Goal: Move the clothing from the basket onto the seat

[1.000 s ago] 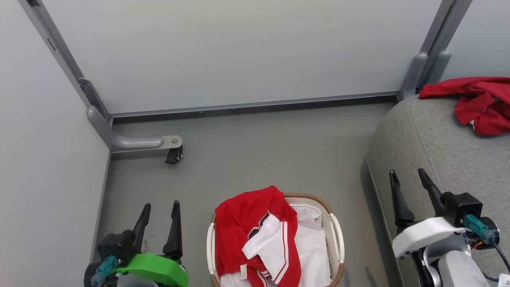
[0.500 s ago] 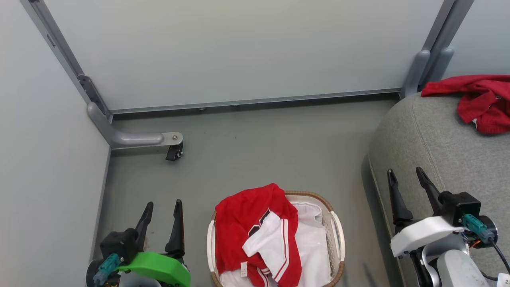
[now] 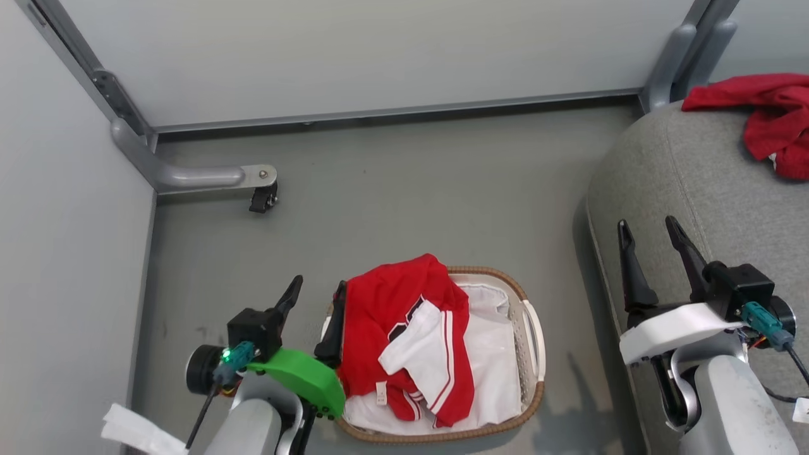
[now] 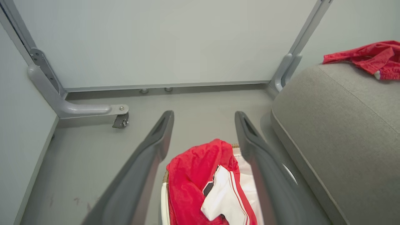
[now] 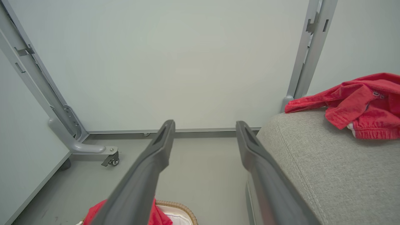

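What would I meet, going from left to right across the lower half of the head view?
Left tool → basket holding the red jersey → right tool, seen against the grey seat.

The jersey (image 3: pixel 379 309) is red with dark lettering and a white, red-striped sleeve; the basket (image 3: pixel 535 335) white with a brown woven rim; the seat (image 3: pixel 689 170) grey; the other garment (image 3: pixel 774 104) plain red
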